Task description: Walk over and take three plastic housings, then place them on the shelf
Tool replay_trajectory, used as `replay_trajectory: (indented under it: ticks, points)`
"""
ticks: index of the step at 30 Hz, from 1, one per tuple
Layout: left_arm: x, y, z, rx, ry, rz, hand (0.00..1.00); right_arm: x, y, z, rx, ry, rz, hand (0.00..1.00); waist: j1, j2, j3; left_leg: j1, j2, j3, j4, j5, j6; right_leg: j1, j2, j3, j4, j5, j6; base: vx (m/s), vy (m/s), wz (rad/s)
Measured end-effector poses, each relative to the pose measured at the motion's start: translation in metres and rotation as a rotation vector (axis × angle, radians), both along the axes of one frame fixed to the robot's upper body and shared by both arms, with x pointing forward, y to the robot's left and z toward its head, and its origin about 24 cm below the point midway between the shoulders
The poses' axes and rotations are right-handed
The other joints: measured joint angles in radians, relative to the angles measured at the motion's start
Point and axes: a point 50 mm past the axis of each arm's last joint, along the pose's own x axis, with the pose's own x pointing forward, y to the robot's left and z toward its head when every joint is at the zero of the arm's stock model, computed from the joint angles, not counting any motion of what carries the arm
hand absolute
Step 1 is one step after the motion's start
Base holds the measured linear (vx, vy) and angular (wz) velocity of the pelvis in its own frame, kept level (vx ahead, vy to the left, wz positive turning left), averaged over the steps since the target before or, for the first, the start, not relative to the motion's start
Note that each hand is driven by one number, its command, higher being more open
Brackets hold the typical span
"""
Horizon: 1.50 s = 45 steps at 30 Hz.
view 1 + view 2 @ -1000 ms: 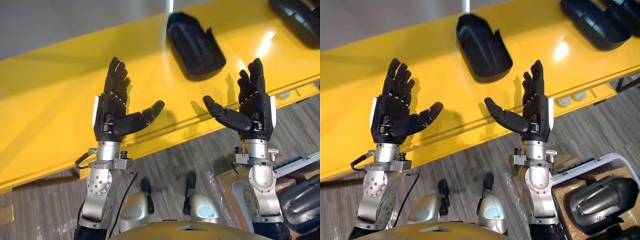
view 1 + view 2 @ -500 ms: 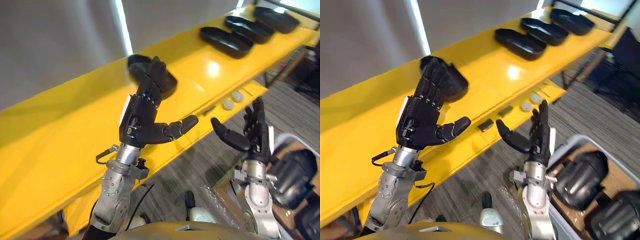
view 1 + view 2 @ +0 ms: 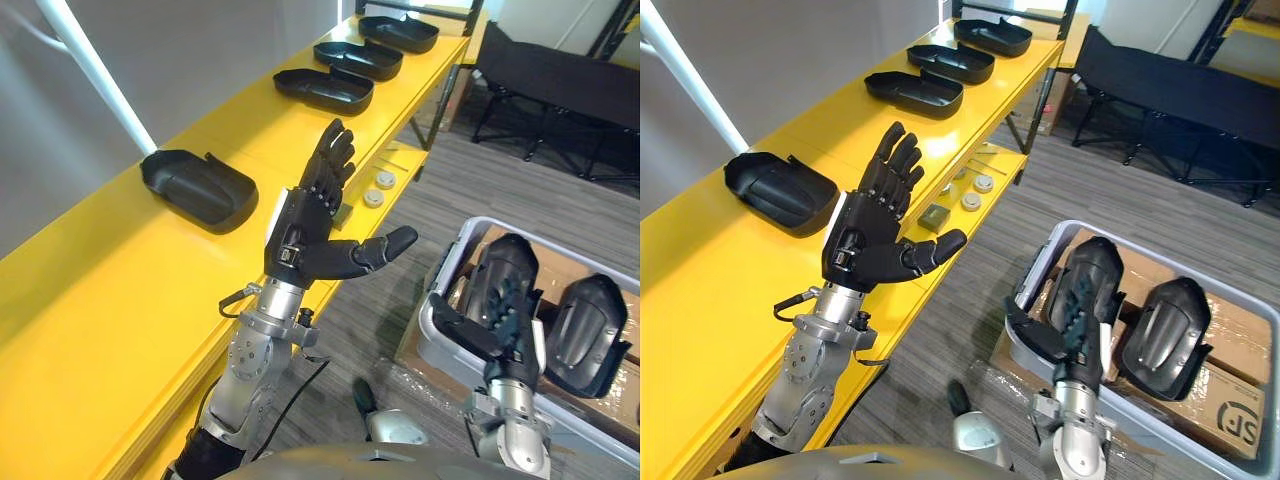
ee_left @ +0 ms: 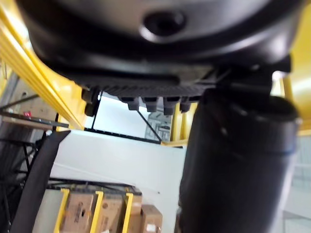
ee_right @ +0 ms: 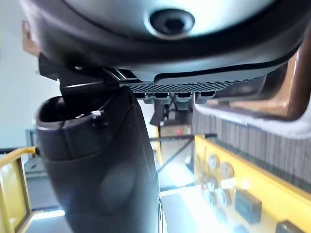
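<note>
Several black plastic housings lie along the yellow shelf (image 3: 120,300): the nearest one (image 3: 195,188) and a row of three farther back (image 3: 322,90). Two more housings (image 3: 1090,275) (image 3: 1170,325) rest in a grey bin (image 3: 1038,262) on the floor to the right. My left hand (image 3: 300,225) is raised over the shelf's front edge, open, palm facing inward and holding nothing. Low in front of the bin, my right hand (image 3: 505,335) is also open and holds nothing. It sits just before the left housing in the bin.
Cardboard boxes (image 3: 1230,400) lie under the housings in the bin. Small round parts (image 3: 378,185) sit on a lower yellow shelf level. A black cot (image 3: 560,75) stands at the back right. A white pole (image 3: 100,85) leans behind the shelf.
The whole view has swung to the right, from the shelf top toward the floor. The grey bin with two housings now shows more fully. Both hands stay open and hold nothing.
</note>
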Motion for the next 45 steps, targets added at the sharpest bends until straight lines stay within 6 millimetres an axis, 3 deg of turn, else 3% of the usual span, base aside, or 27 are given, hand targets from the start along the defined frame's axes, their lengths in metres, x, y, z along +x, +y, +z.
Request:
replay_trajectory:
  ticks: [2,4,6,9,13,14,15,16,17,18,19,20,22,25,26,28,29,30,31,32,33,34,36,38,41,43,45]
  points:
    - [-0.009,0.018,-0.006,-0.011,0.042,0.091,1.0,0.009,0.004,0.004,-0.007,-0.03,0.046,1.0,0.035,0.004,0.001,-0.012,-0.013,-0.129,0.045,-0.027,0.011,-0.001,0.013,0.043,0.001,0.007,-0.009,-0.04,0.056,-0.7]
    - [-0.016,0.03,-0.011,-0.017,0.066,0.158,1.0,0.019,-0.004,0.007,-0.064,-0.051,0.081,1.0,0.066,0.033,-0.009,-0.009,-0.007,-0.193,0.05,-0.082,-0.025,-0.013,0.034,0.049,0.004,0.012,-0.015,-0.06,0.109,-0.48]
    - [-0.016,0.033,-0.008,-0.013,0.045,0.17,1.0,0.027,-0.007,0.005,-0.076,-0.051,0.092,1.0,0.068,0.038,-0.001,-0.01,-0.015,-0.199,0.045,-0.101,-0.057,-0.019,0.026,0.047,0.004,0.024,-0.003,-0.08,0.12,-0.08]
    - [-0.016,0.031,-0.008,-0.003,0.034,0.155,1.0,0.025,-0.006,-0.004,-0.033,-0.016,0.077,1.0,0.068,0.017,0.017,-0.014,-0.04,-0.21,0.071,-0.106,-0.048,-0.017,0.002,0.046,0.016,0.039,0.013,-0.06,0.111,-0.02]
    - [-0.016,0.027,-0.003,-0.003,-0.002,0.129,1.0,0.014,-0.009,-0.017,0.022,0.037,0.016,1.0,0.063,0.017,0.093,0.036,-0.08,-0.245,0.108,-0.13,-0.02,-0.037,0.004,0.068,0.138,0.039,0.037,-0.09,0.097,-0.51]
    - [-0.017,0.027,-0.004,0.001,0.0,0.129,1.0,0.006,-0.008,-0.02,0.062,0.039,-0.002,1.0,0.06,0.002,0.114,0.06,-0.097,-0.23,0.113,-0.135,-0.013,-0.03,-0.004,0.063,0.159,0.04,0.051,-0.21,0.1,-0.71]
    - [-0.017,0.027,-0.004,0.004,0.002,0.129,1.0,0.001,-0.006,-0.022,0.088,0.037,-0.005,1.0,0.06,-0.005,0.12,0.064,-0.102,-0.216,0.125,-0.136,-0.008,-0.032,-0.006,0.054,0.166,0.052,0.067,-0.32,0.032,-0.72]
    - [-0.017,0.028,-0.005,0.027,-0.002,0.142,1.0,-0.003,-0.002,-0.024,0.136,0.033,0.015,1.0,0.063,-0.016,0.132,0.054,-0.093,-0.188,0.148,-0.135,0.004,-0.035,-0.006,0.03,0.135,0.12,0.106,-0.28,-0.022,-0.85]
    - [-0.016,0.03,-0.004,0.043,-0.01,0.166,1.0,-0.001,0.004,-0.023,0.145,0.017,0.063,1.0,0.069,-0.006,0.142,0.038,-0.078,-0.145,0.147,-0.132,0.013,-0.062,-0.016,-0.045,0.164,0.14,0.116,-0.36,-0.039,-0.83]
    - [-0.016,0.031,-0.004,0.042,-0.005,0.174,1.0,0.002,0.009,-0.022,0.149,0.006,0.096,1.0,0.072,-0.007,0.14,0.027,-0.074,-0.124,0.145,-0.121,0.019,-0.098,-0.033,-0.106,0.274,0.055,0.046,-0.34,-0.02,-0.73]
    - [-0.016,0.033,-0.005,0.036,0.002,0.187,1.0,0.013,0.019,-0.017,0.147,-0.024,0.166,1.0,0.077,-0.001,0.139,0.006,-0.054,-0.097,0.144,-0.1,0.019,-0.141,-0.074,-0.2,0.486,-0.082,-0.037,-0.31,-0.013,-0.58]
    - [-0.015,0.034,-0.005,0.029,0.009,0.196,1.0,0.025,0.03,-0.013,0.142,-0.049,0.233,1.0,0.088,0.012,0.14,-0.009,-0.024,-0.082,0.144,-0.083,0.016,-0.143,-0.103,-0.25,0.594,-0.161,-0.057,-0.28,-0.021,-0.6]
    - [-0.014,0.034,-0.007,0.031,0.015,0.202,1.0,0.047,0.057,-0.007,0.145,-0.09,0.325,1.0,0.101,0.038,0.133,-0.055,0.035,-0.078,0.15,-0.048,-0.001,-0.111,-0.186,-0.309,0.711,-0.234,-0.066,-0.22,-0.098,-0.43]
    - [-0.01,0.034,-0.008,0.025,0.021,0.207,1.0,0.064,0.098,0.005,0.175,-0.137,0.401,1.0,0.173,0.015,0.122,-0.142,0.098,-0.062,0.151,0.013,-0.056,0.0,-0.38,-0.333,0.725,-0.244,-0.065,-0.19,-0.263,-0.42]
    - [-0.01,0.035,-0.009,0.012,0.029,0.203,1.0,0.065,0.101,0.006,0.184,-0.143,0.405,1.0,0.178,0.01,0.12,-0.157,0.113,-0.061,0.159,0.021,-0.068,0.024,-0.404,-0.335,0.705,-0.242,-0.061,-0.17,-0.375,-0.51]
    - [-0.008,0.038,-0.011,-0.036,0.053,0.191,1.0,0.067,0.107,0.005,0.164,-0.139,0.412,1.0,0.178,-0.013,0.109,-0.207,0.174,-0.055,0.187,0.051,-0.121,0.092,-0.423,-0.352,0.591,-0.227,-0.035,-0.19,-0.519,-0.57]
    - [-0.008,0.038,-0.012,-0.034,0.059,0.192,1.0,0.066,0.106,0.003,0.162,-0.127,0.417,1.0,0.177,-0.05,0.093,-0.222,0.193,-0.044,0.18,0.081,-0.159,0.123,-0.421,-0.389,0.474,-0.178,0.039,-0.18,-0.564,-0.59]
    - [-0.008,0.038,-0.013,-0.033,0.064,0.193,1.0,0.065,0.104,0.001,0.16,-0.115,0.417,1.0,0.174,-0.07,0.084,-0.223,0.193,-0.034,0.168,0.099,-0.18,0.141,-0.418,-0.413,0.434,-0.207,0.126,-0.14,-0.607,-0.61]
    - [-0.006,0.033,-0.018,-0.039,0.099,0.188,1.0,0.063,0.095,-0.003,0.141,-0.093,0.404,1.0,0.162,-0.068,0.077,-0.221,0.216,-0.041,0.121,0.149,-0.205,0.154,-0.392,-0.447,0.396,-0.288,0.213,-0.11,-0.602,-0.28]
    - [-0.005,0.023,-0.026,-0.054,0.157,0.172,1.0,0.06,0.077,-0.009,0.1,-0.063,0.378,1.0,0.127,-0.038,0.072,-0.22,0.24,-0.074,0.056,0.211,-0.198,0.155,-0.348,-0.474,0.383,-0.335,0.204,-0.1,-0.569,-0.1]
    - [-0.005,0.016,-0.03,-0.061,0.188,0.151,1.0,0.059,0.065,-0.011,0.072,-0.049,0.354,1.0,0.11,-0.018,0.075,-0.219,0.254,-0.09,0.026,0.248,-0.183,0.158,-0.325,-0.489,0.378,-0.343,0.193,-0.1,-0.491,0.19]
    - [-0.007,0.006,-0.036,-0.066,0.233,0.101,1.0,0.055,0.04,-0.015,0.02,-0.02,0.296,1.0,0.083,0.011,0.077,-0.216,0.268,-0.097,-0.017,0.322,-0.147,0.162,-0.298,-0.507,0.375,-0.352,0.175,-0.1,-0.379,0.18]
    - [-0.011,-0.002,-0.041,-0.051,0.254,0.037,1.0,0.045,0.008,-0.019,-0.051,0.019,0.212,1.0,0.074,0.02,0.075,-0.192,0.243,-0.084,-0.038,0.354,-0.154,0.169,-0.29,-0.504,0.357,-0.356,0.149,-0.1,-0.28,-0.11]
    - [-0.017,0.001,-0.044,-0.055,0.265,0.029,1.0,0.044,0.0,-0.018,-0.093,0.022,0.197,1.0,0.084,0.023,0.073,-0.167,0.174,-0.102,-0.028,0.279,-0.167,0.173,-0.278,-0.482,0.303,-0.326,0.127,-0.08,-0.078,-0.44]
    - [-0.023,0.009,-0.047,-0.08,0.275,0.02,1.0,0.044,0.004,-0.018,-0.089,0.015,0.21,1.0,0.14,0.024,0.069,-0.169,0.079,-0.146,-0.021,0.152,-0.136,0.139,-0.275,-0.438,0.255,-0.278,0.134,-0.08,0.044,-0.42]
    - [-0.025,0.016,-0.05,-0.094,0.291,0.027,1.0,0.045,0.007,-0.018,-0.081,0.015,0.215,1.0,0.153,0.016,0.064,-0.17,0.053,-0.14,-0.026,0.151,-0.138,0.124,-0.291,-0.426,0.254,-0.266,0.143,-0.07,0.076,-0.14]
    - [-0.026,0.026,-0.052,-0.079,0.294,0.046,1.0,0.043,0.022,-0.021,-0.041,0.02,0.233,1.0,0.166,-0.018,0.052,-0.164,0.028,-0.129,-0.04,0.15,-0.131,0.123,-0.313,-0.426,0.232,-0.24,0.149,-0.04,0.112,-0.11]
